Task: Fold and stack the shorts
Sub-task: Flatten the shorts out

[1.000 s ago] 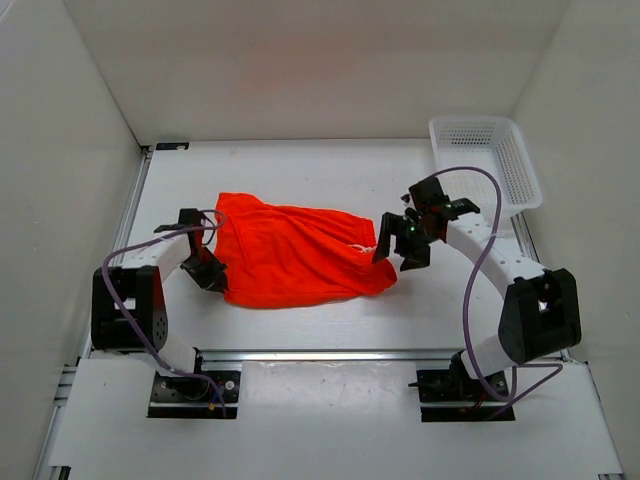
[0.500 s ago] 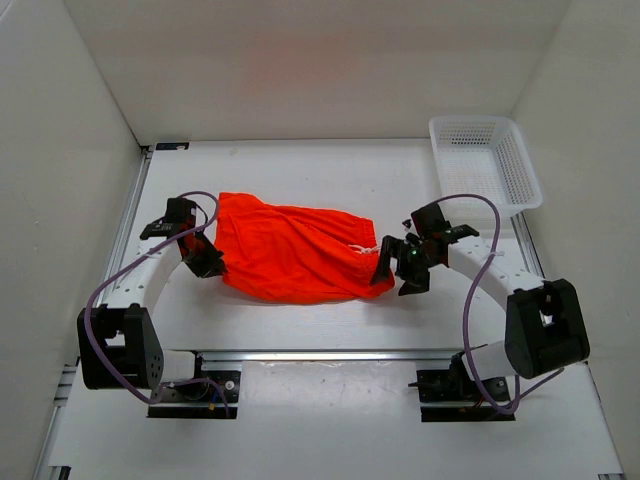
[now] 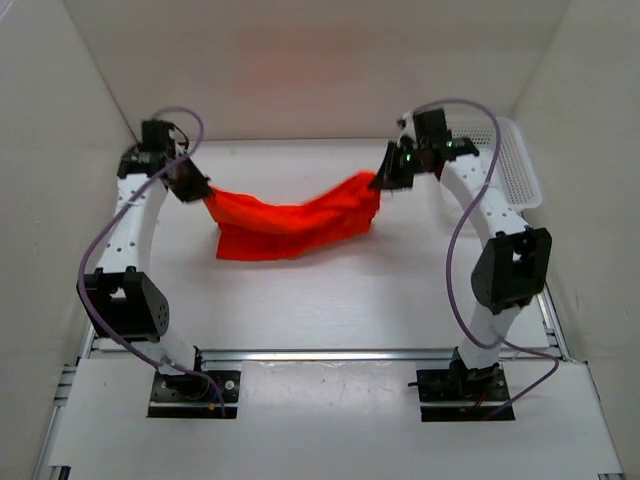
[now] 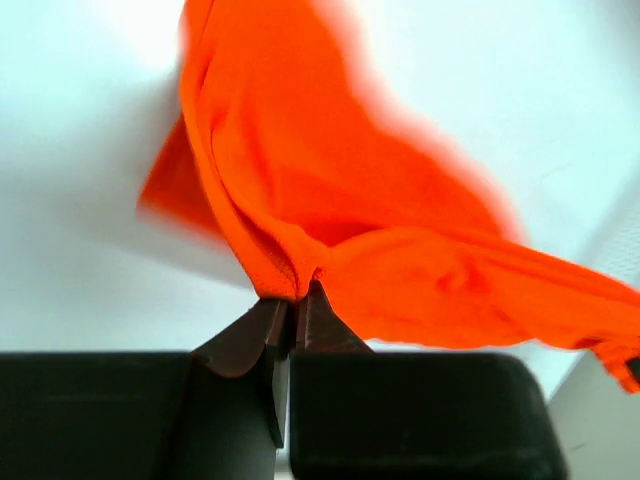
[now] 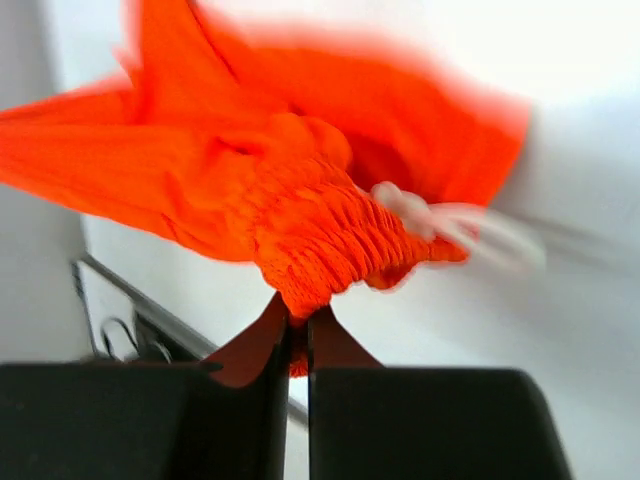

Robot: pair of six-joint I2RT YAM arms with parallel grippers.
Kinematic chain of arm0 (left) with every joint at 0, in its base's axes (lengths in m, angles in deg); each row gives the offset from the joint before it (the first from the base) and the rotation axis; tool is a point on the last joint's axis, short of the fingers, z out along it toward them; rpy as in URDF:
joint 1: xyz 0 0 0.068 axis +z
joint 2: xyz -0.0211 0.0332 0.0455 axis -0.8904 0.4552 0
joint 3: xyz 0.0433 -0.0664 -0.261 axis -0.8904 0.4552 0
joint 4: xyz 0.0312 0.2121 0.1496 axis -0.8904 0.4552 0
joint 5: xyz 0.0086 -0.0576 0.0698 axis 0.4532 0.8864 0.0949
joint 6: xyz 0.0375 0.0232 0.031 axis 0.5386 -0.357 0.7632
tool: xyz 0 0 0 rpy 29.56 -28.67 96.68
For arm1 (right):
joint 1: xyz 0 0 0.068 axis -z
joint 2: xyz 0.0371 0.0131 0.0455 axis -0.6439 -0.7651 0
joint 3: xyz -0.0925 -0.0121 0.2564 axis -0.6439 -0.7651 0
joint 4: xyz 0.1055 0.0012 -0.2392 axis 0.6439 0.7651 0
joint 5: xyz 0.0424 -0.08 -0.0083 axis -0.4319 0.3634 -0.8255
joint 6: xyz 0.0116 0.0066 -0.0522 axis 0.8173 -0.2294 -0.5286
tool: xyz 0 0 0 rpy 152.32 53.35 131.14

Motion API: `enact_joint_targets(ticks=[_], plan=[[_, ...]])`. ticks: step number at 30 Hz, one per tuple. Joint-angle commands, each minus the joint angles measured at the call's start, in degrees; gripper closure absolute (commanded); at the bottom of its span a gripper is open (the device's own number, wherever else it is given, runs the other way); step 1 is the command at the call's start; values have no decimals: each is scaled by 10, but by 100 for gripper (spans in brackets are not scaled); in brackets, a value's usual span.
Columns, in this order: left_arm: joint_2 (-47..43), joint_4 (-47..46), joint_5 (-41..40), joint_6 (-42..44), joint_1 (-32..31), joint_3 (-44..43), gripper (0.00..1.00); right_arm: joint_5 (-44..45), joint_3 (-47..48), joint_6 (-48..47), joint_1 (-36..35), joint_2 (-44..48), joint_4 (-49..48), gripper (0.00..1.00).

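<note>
We see the shorts [image 3: 290, 218] hanging slack and bunched between left pincer [image 3: 196, 187] and right pincer [image 3: 384, 181], each pinching one end.

Your shorts [image 3: 290, 215] hang strung between both grippers. The left gripper [image 3: 198, 189] clamps one end, at your left. The right gripper [image 3: 381, 183] clamps the waistband [image 5: 320, 240] end, at your right. The middle sags below both sets of fingers, over the table [image 3: 330, 300]. The basket [image 3: 522, 172] sits right of the right fingers.
</note>
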Motion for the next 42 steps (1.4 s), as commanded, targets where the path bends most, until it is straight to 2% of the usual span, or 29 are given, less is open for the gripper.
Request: enact_joint_targets(ticks=[1, 2, 3, 4, 6, 7, 8, 10, 11, 12, 14, 15, 16, 17, 18, 19, 23, 24, 25, 26, 27, 28, 29, 30, 34, 36, 39, 40, 42], plan=[[49, 11, 7, 37, 21, -228, 90, -44, 320, -26, 60, -85, 53, 100], [66, 16, 7, 37, 30, -286, 90, -53, 392, -14, 67, -109, 78, 100], [79, 22, 7, 37, 38, -393, 90, -81, 454, -2, 75, -129, 79, 100], [97, 22, 7, 37, 38, -439, 90, -95, 544, 21, 88, -153, 79, 100], [104, 22, 0, 37, 43, -537, 90, -111, 573, 30, 94, -142, 64, 100], [98, 22, 0, 37, 43, -551, 90, -111, 564, 36, 94, -125, 57, 100], [90, 17, 0, 37, 43, -551, 90, -111, 506, 31, 94, -104, 48, 100], [62, 5, 13, 37, 43, -503, 90, -111, 411, 18, 88, -25, 10, 100], [28, -11, 20, 37, 43, -473, 90, -103, 314, 4, 88, 2, -1, 100], [12, -18, 20, 42, 43, -404, 90, -85, 271, -3, 82, 48, -7, 100], [-38, -35, 34, 42, 43, -322, 90, -65, 185, -10, 82, 90, -7, 100], [-55, -44, 34, 48, 38, -277, 90, -58, 98, -19, 82, 129, -15, 100], [-74, -55, 34, 48, 38, -180, 90, -50, 55, -26, 82, 148, -22, 100], [-107, -63, 39, 48, 38, -133, 90, -41, 15, -26, 82, 165, -27, 100], [-124, -70, 39, 48, 33, -89, 90, -29, -69, -26, 82, 198, -32, 100], [-140, -75, 39, 48, 32, -6, 90, -19, -109, -26, 82, 215, -37, 100], [-219, -80, 31, 48, 27, 178, 90, 30, -293, -5, 82, 316, -37, 100], [-248, -80, 31, 48, 27, 210, 90, 39, -357, 14, 82, 333, -37, 98], [-263, -80, 31, 48, 27, 265, 87, 46, -386, 23, 82, 351, -37, 91], [-274, -67, 42, 41, 27, 288, 74, 52, -413, 33, 82, 386, -31, 75], [-292, -61, 49, 33, 27, 305, 30, 57, -438, 44, 82, 404, -25, 43], [-298, -56, 56, 27, 27, 319, 13, 65, -474, 61, 82, 423, -18, 32], [-298, -56, 63, 20, 21, 324, 0, 72, -487, 72, 82, 462, -6, 23], [-304, -50, 69, 20, 13, 314, 0, 80, -501, 80, 82, 481, 2, 14], [-275, -28, 42, 43, 13, 236, 0, 115, -480, 100, 82, 525, 21, 9], [-251, -28, 42, 63, 13, 188, 3, 130, -456, 88, 77, 507, 35, 11], [-186, -28, 42, 88, -18, 129, 15, 138, -415, 66, 77, 458, 35, 26], [-143, -28, 42, 94, -31, 114, 19, 138, -407, 60, 77, 430, 28, 48], [-95, -34, 35, 103, -75, 67, 25, 138, -378, 52, 77, 401, 21, 74]])
